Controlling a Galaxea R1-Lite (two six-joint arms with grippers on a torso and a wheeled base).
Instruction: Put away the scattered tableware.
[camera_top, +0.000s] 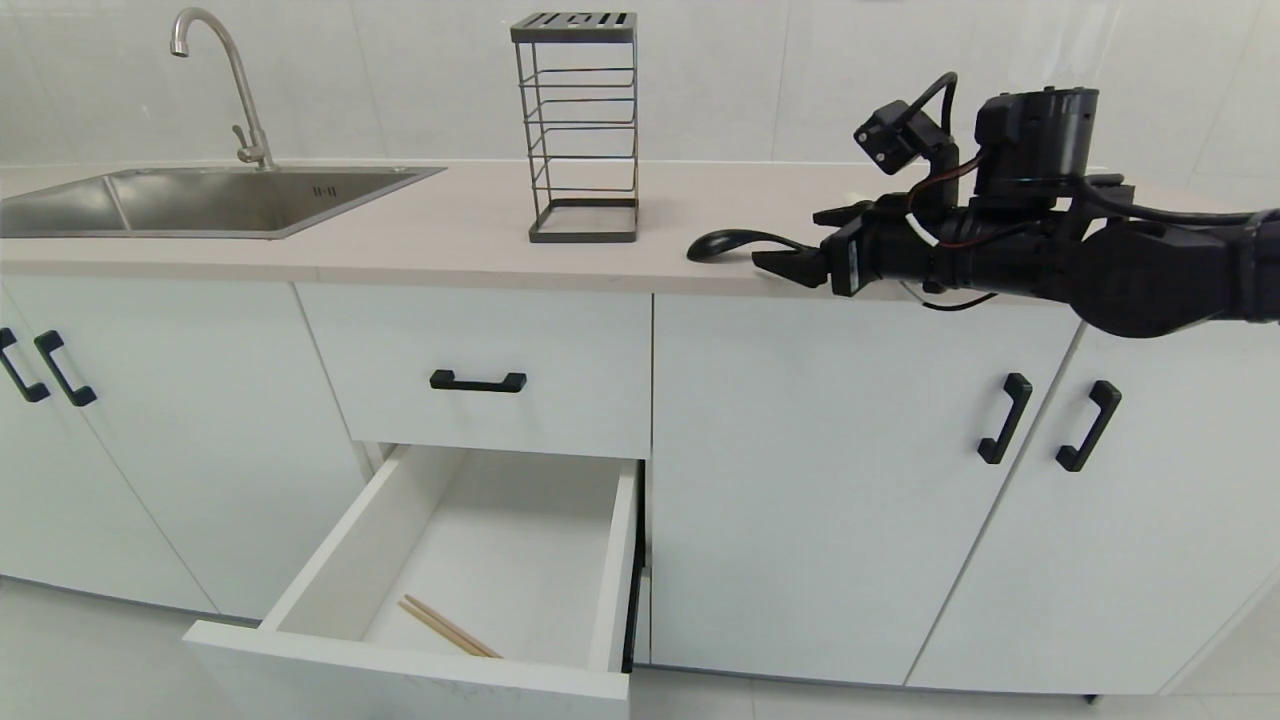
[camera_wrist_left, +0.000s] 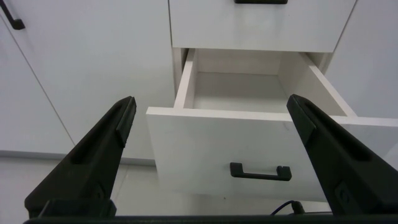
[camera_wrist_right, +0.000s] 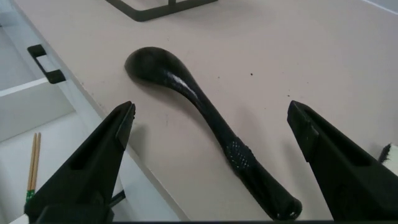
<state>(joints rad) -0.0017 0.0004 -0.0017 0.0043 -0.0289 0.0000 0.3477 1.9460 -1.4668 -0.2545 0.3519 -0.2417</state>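
— Where's the spoon (camera_wrist_right: 205, 112)?
— Flat on the desk (camera_top: 450, 230), near its front edge, with bare surface all round. The right gripper (camera_top: 800, 240) has its fingers spread wide around the handle end, without touching it.
— And the left?
— The left gripper (camera_wrist_left: 210, 102) faces the open drawer (camera_top: 420, 640), fingers spread. Chopsticks (camera_top: 448, 627) lie by the drawer's front wall.

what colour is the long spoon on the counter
The long-handled spoon is glossy black all over; the right wrist view shows it best.
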